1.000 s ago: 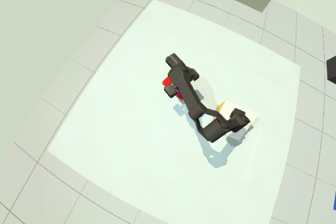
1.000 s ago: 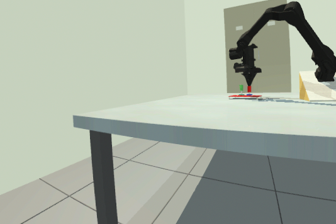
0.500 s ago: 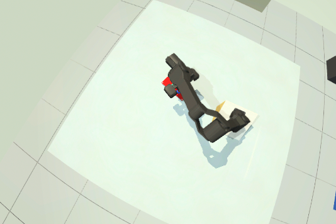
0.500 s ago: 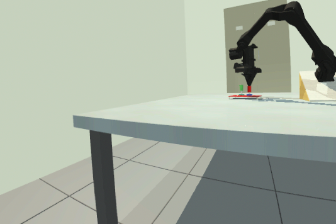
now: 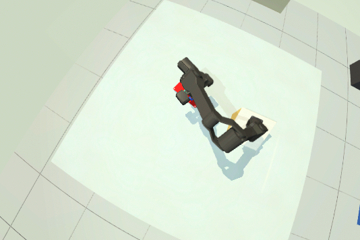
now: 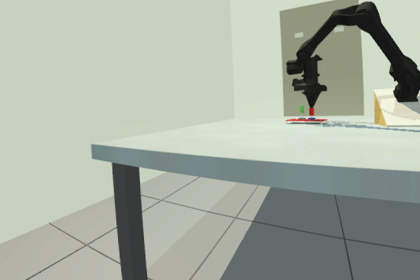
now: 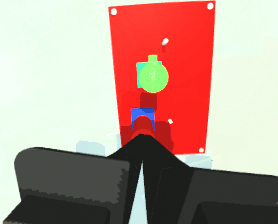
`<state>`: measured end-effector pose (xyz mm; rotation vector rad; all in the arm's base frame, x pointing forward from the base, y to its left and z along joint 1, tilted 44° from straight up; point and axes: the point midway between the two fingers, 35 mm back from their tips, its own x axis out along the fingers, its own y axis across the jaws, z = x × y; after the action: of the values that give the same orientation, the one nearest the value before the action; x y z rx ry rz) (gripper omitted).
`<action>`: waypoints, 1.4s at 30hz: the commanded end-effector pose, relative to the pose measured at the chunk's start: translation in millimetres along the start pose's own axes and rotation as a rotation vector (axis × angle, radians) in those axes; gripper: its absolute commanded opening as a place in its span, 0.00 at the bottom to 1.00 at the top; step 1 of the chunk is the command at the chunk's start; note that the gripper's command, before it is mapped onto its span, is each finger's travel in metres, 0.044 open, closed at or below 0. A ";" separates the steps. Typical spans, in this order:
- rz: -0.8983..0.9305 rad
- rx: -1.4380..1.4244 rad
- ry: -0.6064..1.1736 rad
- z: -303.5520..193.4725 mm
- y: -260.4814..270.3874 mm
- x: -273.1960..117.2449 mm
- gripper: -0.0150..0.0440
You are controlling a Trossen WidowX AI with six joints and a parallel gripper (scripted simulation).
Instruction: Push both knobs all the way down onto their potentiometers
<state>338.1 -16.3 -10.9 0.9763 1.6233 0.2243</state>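
Note:
The red circuit board (image 5: 178,86) (image 6: 292,121) (image 7: 185,90) stands on the table. A green knob (image 6: 301,109) (image 7: 154,77) stands high over the teal potentiometer (image 7: 140,80), with bare shaft showing below it in the exterior view. A red knob (image 6: 311,112) (image 7: 143,124) stands upright over the blue potentiometer (image 6: 311,119) (image 7: 136,114); only a small gap seems to show under it. My gripper (image 6: 311,106) (image 7: 144,140) is shut and empty, pointing down. Its tips are at the top of the red knob, touching or nearly so. In the top view the arm hides the tips.
The green knob stands close beside the fingers on the board. White pins (image 7: 165,41) (image 7: 170,121) stand on the board. A pale wedge-shaped block (image 5: 267,121) (image 6: 393,116) is at the arm's base. The tabletop (image 5: 135,140) (image 6: 236,144) surrounds the board.

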 end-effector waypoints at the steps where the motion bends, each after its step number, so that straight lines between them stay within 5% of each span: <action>1: 0.004 0.000 0.004 -0.1 1.5 4.1 0.25; 42: 0.005 0.000 0.004 -0.2 1.6 11.6 0.25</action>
<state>337.3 -14.9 -13.7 0.9877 1.6191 0.2161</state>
